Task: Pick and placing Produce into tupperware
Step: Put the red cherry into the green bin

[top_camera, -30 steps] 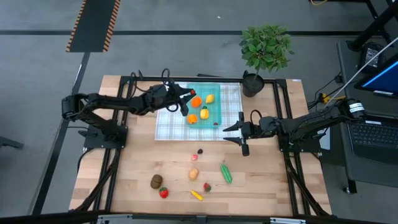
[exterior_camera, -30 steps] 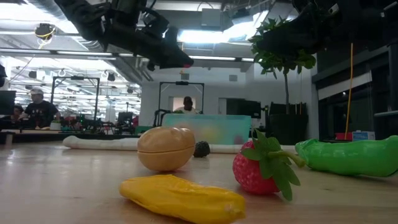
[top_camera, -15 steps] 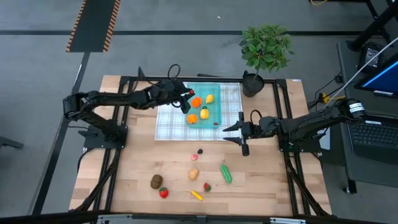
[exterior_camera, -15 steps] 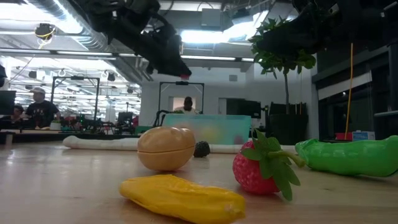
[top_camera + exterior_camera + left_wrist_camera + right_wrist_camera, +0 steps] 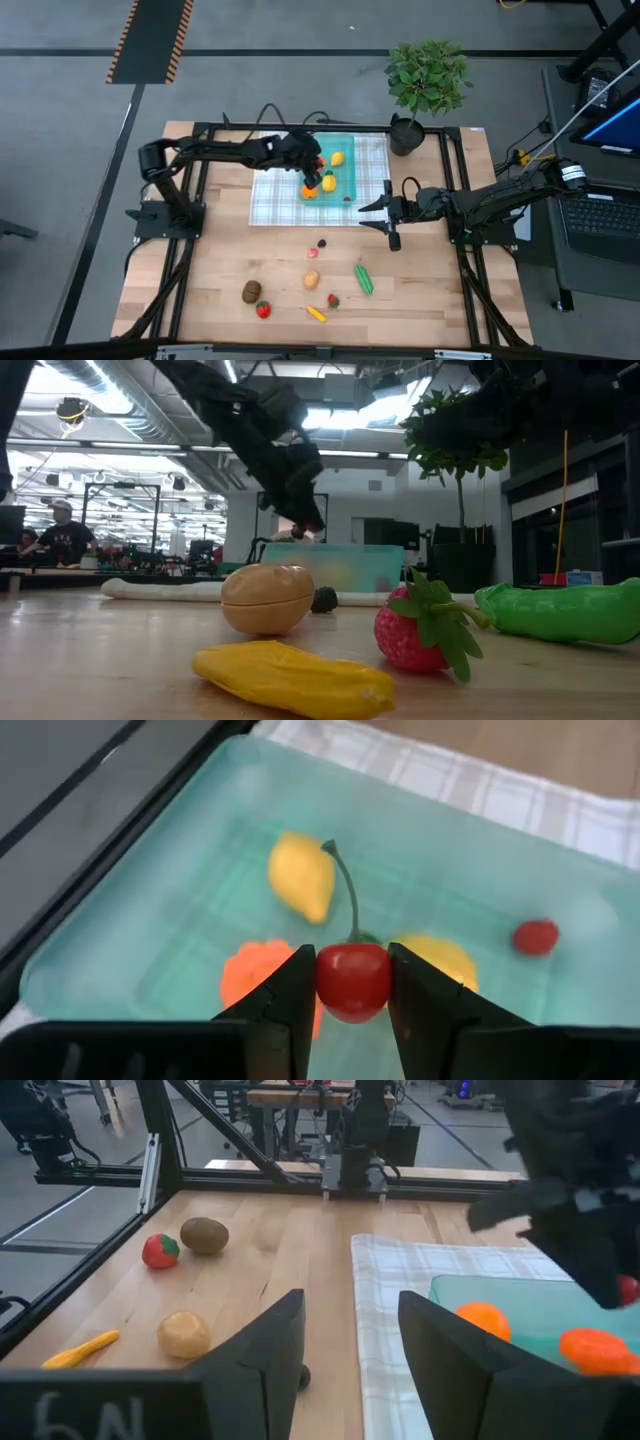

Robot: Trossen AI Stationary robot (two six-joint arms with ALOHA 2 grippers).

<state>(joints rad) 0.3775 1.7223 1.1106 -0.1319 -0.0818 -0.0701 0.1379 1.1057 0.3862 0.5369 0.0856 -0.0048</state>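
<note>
Where cloth lies, wood table, lab bkgd

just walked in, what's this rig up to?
It is sorting toy produce into a teal tupperware that sits on a checked cloth. The left gripper holds a red cherry over the tupperware, above the lemons and oranges already inside. The right gripper waits open beside the cloth, holding nothing. A potato, cucumber, kiwi and strawberries are on the wooden table.
</note>
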